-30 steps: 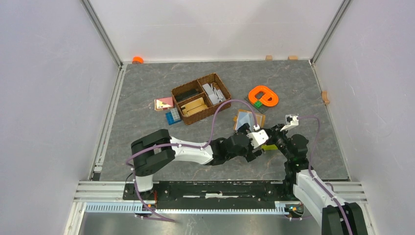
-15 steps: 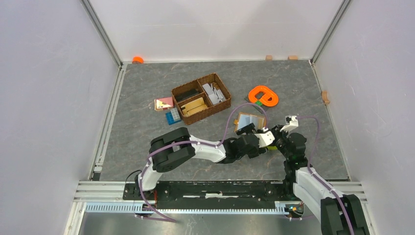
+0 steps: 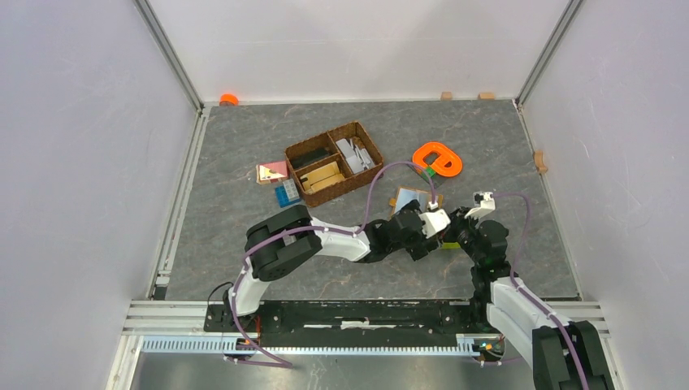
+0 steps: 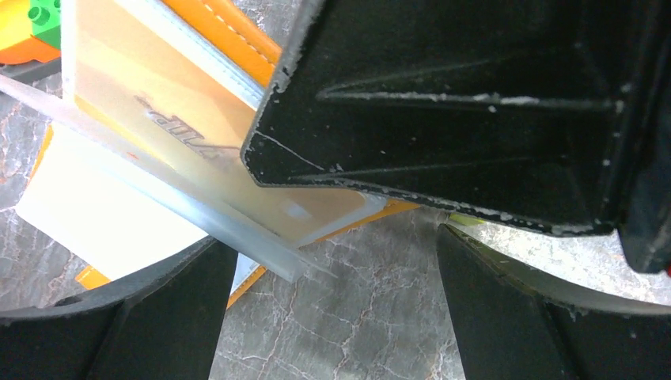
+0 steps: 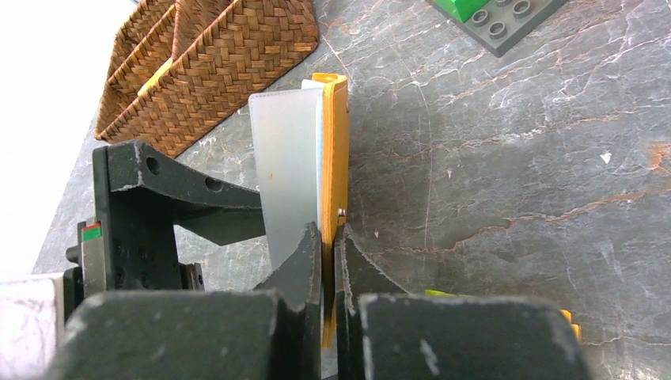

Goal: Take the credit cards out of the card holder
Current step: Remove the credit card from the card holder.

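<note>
Toward the table's (image 3: 236, 154) near edge, the right gripper (image 5: 328, 234) pinches the mustard-orange leather-like bifold card holder (image 5: 339, 134), the left gripper (image 4: 332, 269) with jaws spread alongside.

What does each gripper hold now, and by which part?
The right gripper pinches the card holder by the near edge of its orange cover. The left gripper is open and holds nothing.

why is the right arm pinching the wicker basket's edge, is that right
No. The right wrist view shows the right fingers pinching the edge of the card holder, not the basket, which stands apart behind it.
</note>
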